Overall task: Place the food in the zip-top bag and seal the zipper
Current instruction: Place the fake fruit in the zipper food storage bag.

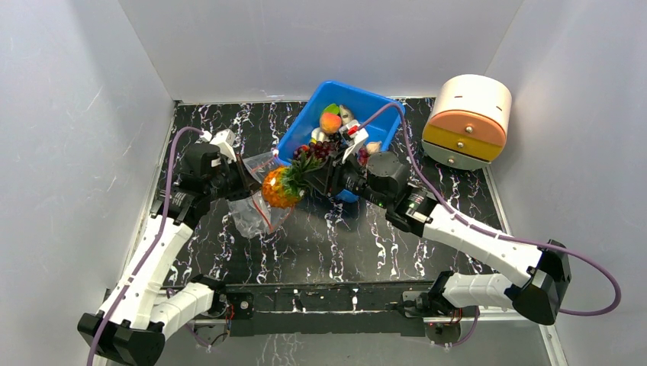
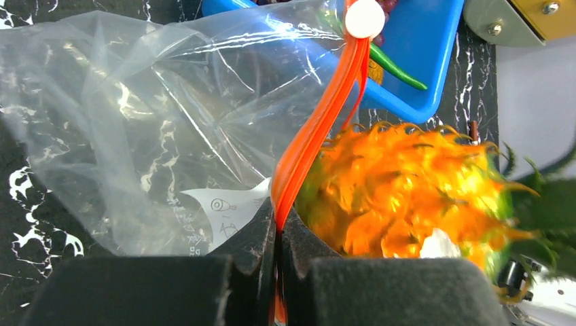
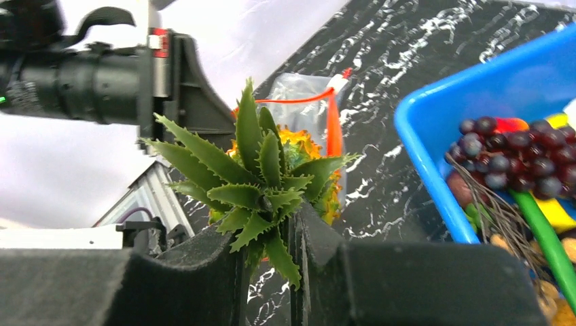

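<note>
top view: the left gripper [image 1: 246, 181] is clenched on the zipper [image 1: 265, 217] of the zip-top bag [image 1: 243, 217]. it holds the mouth lifted while the clear body sags onto the black marble table [image 1: 343, 244]. the right gripper [image 1: 319, 174] grasps the pineapple [image 1: 278, 188] by its green leaves and holds the orange body at the bag's mouth, just beside the left fingers. behind them, the blue bin [image 1: 301, 130] holds the rest of the food: a peach [image 1: 330, 122], grapes [image 1: 324, 149] and other small pieces.

left wrist view: the jaws press together on the orange-red strip, which curves up to a white end tab [image 2: 365, 18]. clear film lies on one side of the strip and the pineapple on the other. whether the fruit has entered the opening cannot be told.

right wrist view: the fingers [image 3: 204, 272] pinch the leaf crown, and beyond it the orange body faces the bag and its strip.

the step in hand appears to be loading the first fruit, with sealing far off. the next move likely calls for pushing the pineapple body-first through the mouth while the left arm keeps it spread. the right gripper should let go only once the fruit sits inside the film.
</note>
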{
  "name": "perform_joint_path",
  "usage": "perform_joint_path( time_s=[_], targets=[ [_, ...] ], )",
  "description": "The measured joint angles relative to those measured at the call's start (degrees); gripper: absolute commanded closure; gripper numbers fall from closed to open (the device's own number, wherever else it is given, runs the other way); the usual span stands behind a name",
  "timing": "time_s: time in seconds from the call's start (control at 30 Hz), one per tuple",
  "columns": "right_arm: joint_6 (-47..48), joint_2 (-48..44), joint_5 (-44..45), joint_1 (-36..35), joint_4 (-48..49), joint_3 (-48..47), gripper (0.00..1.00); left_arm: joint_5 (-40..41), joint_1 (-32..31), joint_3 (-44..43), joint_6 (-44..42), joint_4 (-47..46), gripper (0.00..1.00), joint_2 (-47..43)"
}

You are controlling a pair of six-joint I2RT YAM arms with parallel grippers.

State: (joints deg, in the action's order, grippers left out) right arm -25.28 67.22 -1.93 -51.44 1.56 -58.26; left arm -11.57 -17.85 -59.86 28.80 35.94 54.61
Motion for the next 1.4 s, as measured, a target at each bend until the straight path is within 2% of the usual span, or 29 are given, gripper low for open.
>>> perform_joint_path(
  time_s=[0.23, 0.5, 1.0, 1.2, 1.4],
  targets=[
    [4.5, 0.1, -4.3, -1.8, 5.5, 0.7, 0.83, -0.1, 0.1, 0.0, -0.4, 0.1, 1.00, 0.6],
    [13.0, 2.9, -4.3, -2.3, 5.6, -0.5, 0.81, 0.4, 0.7, 0.0, -1.8, 1.9, 1.00, 0.6],
    [32.7, 0.9, -5.2, -3.4, -6.8, -0.5, 0.78, -1.6, 0.6, 0.0, -3.3, 1.3, 1.00, 0.5],
    [35.6, 1.2, -6.9, -4.0, -11.1, -0.5, 0.79, -3.3, 0.0, 0.0, -5.2, 0.0, 1.00, 0.3],
    [34.6, 1.6, -9.2, -4.1, -9.6, -0.5, 0.81, -7.0, 0.0, 0.4, -7.3, -3.1, 1.00, -0.9]
  ],
)
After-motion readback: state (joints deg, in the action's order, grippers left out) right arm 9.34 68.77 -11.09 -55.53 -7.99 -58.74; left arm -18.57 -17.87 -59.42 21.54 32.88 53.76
